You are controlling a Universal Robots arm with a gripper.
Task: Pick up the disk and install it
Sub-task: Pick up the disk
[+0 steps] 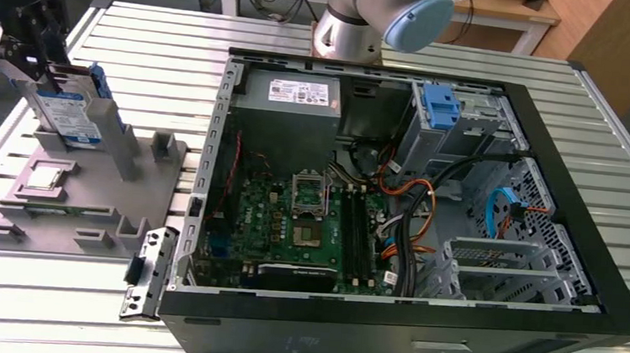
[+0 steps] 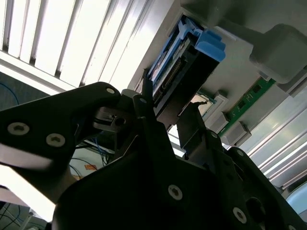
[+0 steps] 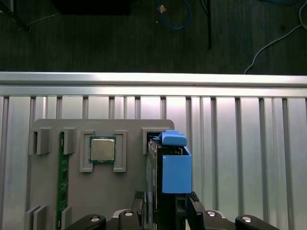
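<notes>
Silver disk (image 1: pixel 63 113) — blue frame (image 3: pixel 176 175), white-and-blue label (image 1: pixel 77 128), grey holder (image 1: pixel 99 202), green motherboard (image 1: pixel 278 216)

We find the open computer case (image 1: pixel 573 323) lying on the worktop (image 1: pixel 619 167), taking the middle and the exterior view's right. Just beside it, on the exterior view's left, lies the holder plate (image 1: pixel 100 197). At the plate's far end the disk (image 1: pixel 72 119) stands upright in a slot, with the claw (image 3: pixel 165 213) at its upper edge (whether they touch, we cannot tell). In the first wrist view the processor chip (image 3: pixel 102 149) sits in a recess of the plate, between the memory stick (image 3: pixel 61 177) and the disk. Inside the case, the power-supply box (image 1: pixel 290 94) fills the far corner on the exterior view's left, the motherboard (image 1: pixel 278 216) lies in front of it, and the drive cage (image 1: pixel 454 120) stands toward the exterior view's right. The arm (image 1: pixel 361 20) rises behind the case.
</notes>
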